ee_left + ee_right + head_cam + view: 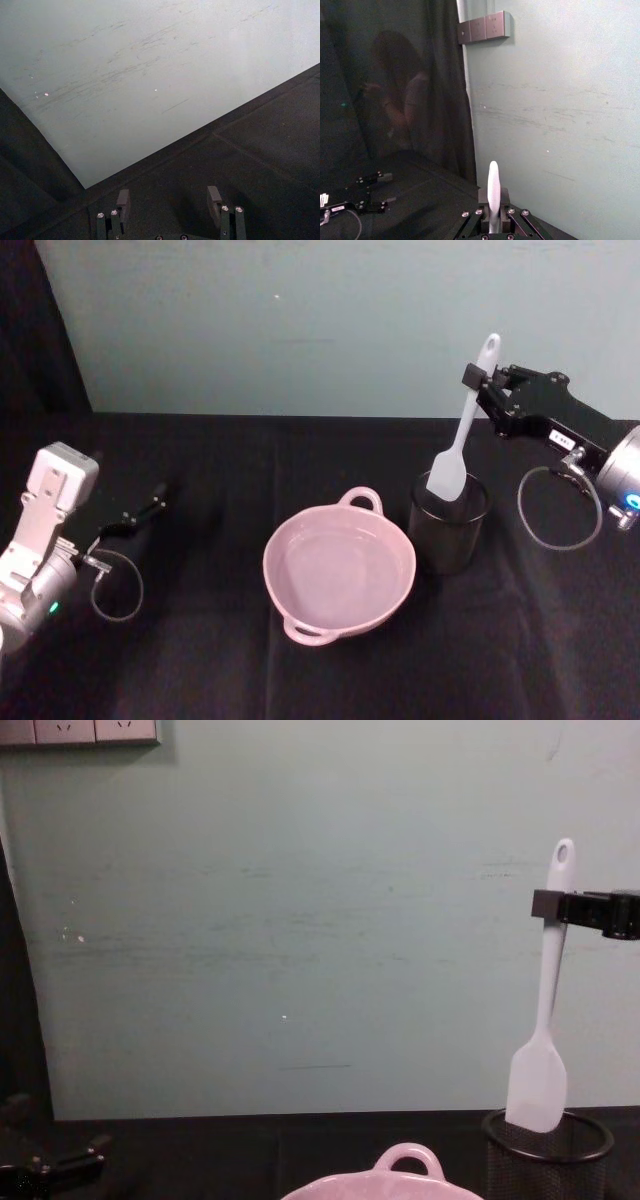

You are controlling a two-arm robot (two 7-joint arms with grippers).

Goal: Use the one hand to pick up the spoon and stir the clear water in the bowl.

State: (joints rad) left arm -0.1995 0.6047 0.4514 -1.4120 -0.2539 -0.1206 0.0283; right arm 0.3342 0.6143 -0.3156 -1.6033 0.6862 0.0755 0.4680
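The white spoon (462, 436) hangs upright, and my right gripper (476, 374) is shut on its handle just below the hole at the tip. Its flat blade (536, 1088) has its lower edge just inside the rim of the black mesh cup (447, 526). In the right wrist view the handle (493, 186) stands between the fingers of the right gripper (493, 201). The pale pink bowl (268, 570) sits on the black cloth to the left of the cup, with one loop handle (405, 1156) towards the wall. My left gripper (169, 201) is open and parked low at the far left (148, 508).
A pale green wall (300, 320) closes off the back of the table. Wall sockets (80, 730) sit high up at the left. Loose cable loops (118, 586) hang beside the right wrist (558, 508) and the left wrist. Black cloth (200, 660) covers the table.
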